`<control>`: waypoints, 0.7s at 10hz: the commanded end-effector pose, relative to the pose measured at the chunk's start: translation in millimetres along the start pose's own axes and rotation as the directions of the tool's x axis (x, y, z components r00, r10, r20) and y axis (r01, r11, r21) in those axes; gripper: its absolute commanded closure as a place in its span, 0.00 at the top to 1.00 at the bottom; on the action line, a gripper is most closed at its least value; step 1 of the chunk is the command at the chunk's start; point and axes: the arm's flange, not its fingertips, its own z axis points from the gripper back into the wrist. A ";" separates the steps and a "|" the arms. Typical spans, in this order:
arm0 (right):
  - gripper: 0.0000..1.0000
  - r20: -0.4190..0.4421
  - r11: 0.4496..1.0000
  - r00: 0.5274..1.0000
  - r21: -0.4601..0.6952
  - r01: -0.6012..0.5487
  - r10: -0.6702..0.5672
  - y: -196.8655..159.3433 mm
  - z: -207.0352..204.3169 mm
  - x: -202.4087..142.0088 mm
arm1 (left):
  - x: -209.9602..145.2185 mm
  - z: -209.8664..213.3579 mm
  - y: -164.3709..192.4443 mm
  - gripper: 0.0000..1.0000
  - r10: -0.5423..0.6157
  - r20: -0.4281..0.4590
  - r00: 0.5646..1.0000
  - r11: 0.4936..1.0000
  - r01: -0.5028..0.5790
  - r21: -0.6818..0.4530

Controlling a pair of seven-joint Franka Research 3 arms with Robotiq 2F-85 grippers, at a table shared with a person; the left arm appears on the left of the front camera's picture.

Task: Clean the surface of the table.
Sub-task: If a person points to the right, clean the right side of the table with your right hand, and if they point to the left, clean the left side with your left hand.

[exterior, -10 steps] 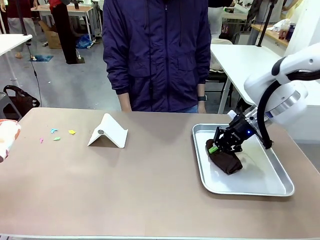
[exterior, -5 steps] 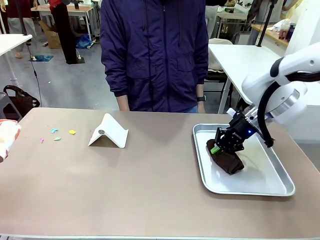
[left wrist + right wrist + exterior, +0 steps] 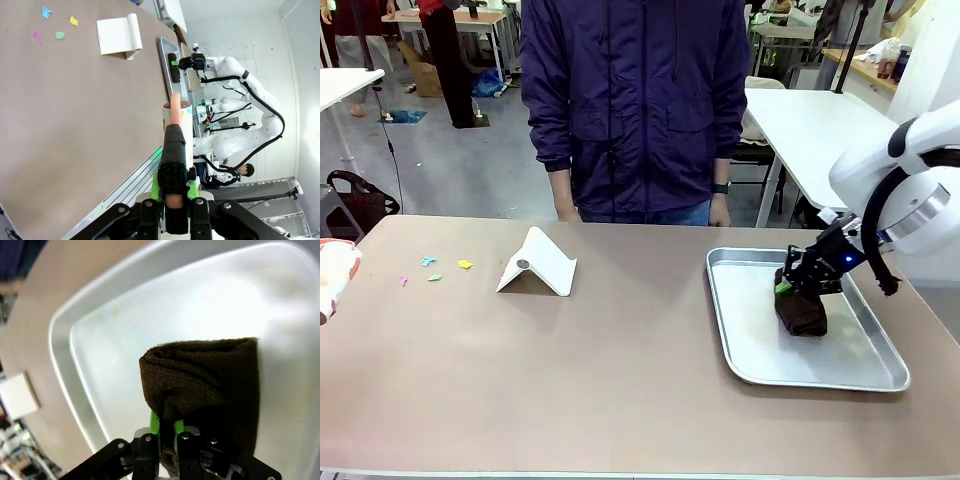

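The brownish-taupe table (image 3: 620, 380) carries a few small coloured paper scraps (image 3: 432, 268) at its far left; these scraps (image 3: 60, 35) also lie far ahead of the left gripper. My right gripper (image 3: 788, 287) is over the metal tray (image 3: 750, 360), shut on a dark brown cloth (image 3: 804, 312) that hangs down onto the tray. From the right wrist, the gripper (image 3: 166, 425) pinches a fold of the cloth (image 3: 200, 380). My left gripper (image 3: 174, 180) is off the table's left end, shut on a slim black thing with a peach tip (image 3: 175, 135).
A white folded card stand (image 3: 537, 265) sits left of the middle. A person in a dark blue jacket (image 3: 635, 100) stands at the far edge, hands (image 3: 720, 212) low. A white and orange thing (image 3: 332, 278) shows at the left edge.
My right gripper has carried the brown cloth to the right and farther back inside the tray. The person has stayed in about the same place.
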 end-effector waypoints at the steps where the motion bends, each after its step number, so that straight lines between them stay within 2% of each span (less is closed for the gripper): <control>1: 0.12 0.077 0.977 0.976 -0.053 0.208 -0.203 -20.9 6.5 2.7 | -1.4 0.7 -3.5 0.00 -0.007 -0.004 1.000 1.000 0.007 0.001; 2: 0.12 0.079 0.948 0.945 -0.013 0.319 -0.317 -28.3 12.7 6.6 | -1.4 0.7 -3.5 0.00 -0.007 -0.004 1.000 1.000 0.007 0.001; 3: 0.12 0.040 0.913 0.912 0.041 0.406 -0.407 -33.0 16.1 10.1 | -1.4 0.7 -3.5 0.00 -0.007 -0.004 1.000 1.000 0.007 0.001; 4: 0.12 0.014 0.888 0.890 0.079 0.454 -0.456 -36.0 16.8 13.1 | -1.4 0.7 -3.5 0.00 -0.007 -0.004 1.000 1.000 0.007 0.001; 5: 0.12 -0.036 0.868 0.881 0.162 0.470 -0.471 -35.6 17.2 13.7 | -1.4 0.7 -3.5 0.00 -0.007 -0.004 1.000 1.000 0.007 0.001; 6: 0.12 -0.157 0.834 0.897 0.329 0.442 -0.414 -29.3 18.1 10.8 | -1.4 0.7 -3.5 0.00 -0.007 -0.004 1.000 1.000 0.007 0.001; 7: 0.12 -0.233 0.783 0.902 0.448 0.431 -0.363 -25.6 21.3 9.8 | -1.4 0.7 -3.5 0.00 -0.007 -0.004 1.000 1.000 0.007 0.001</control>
